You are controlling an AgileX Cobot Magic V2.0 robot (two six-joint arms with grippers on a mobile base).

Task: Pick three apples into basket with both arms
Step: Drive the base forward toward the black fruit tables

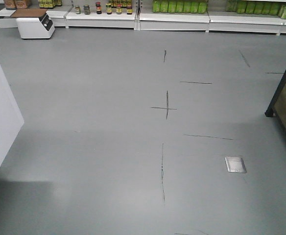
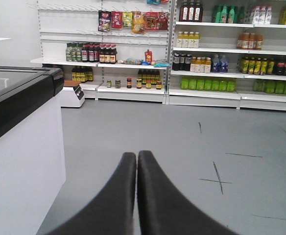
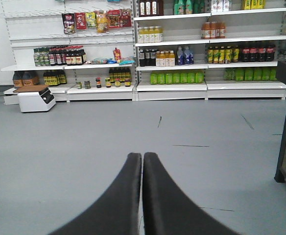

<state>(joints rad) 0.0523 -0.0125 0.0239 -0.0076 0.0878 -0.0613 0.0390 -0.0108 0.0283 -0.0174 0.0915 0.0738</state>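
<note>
Facing shelves (image 2: 131, 90), left end effector (image 2: 136, 155) and right end effector (image 3: 142, 156) closed

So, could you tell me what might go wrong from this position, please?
Neither apples nor basket appear in any view, so any reach now would be blind. The white counter stands close on the left side of the left tool; a swing that way might strike it. The dark stand likewise flanks the right tool. Both tools are shut and must open before grasping.
</note>
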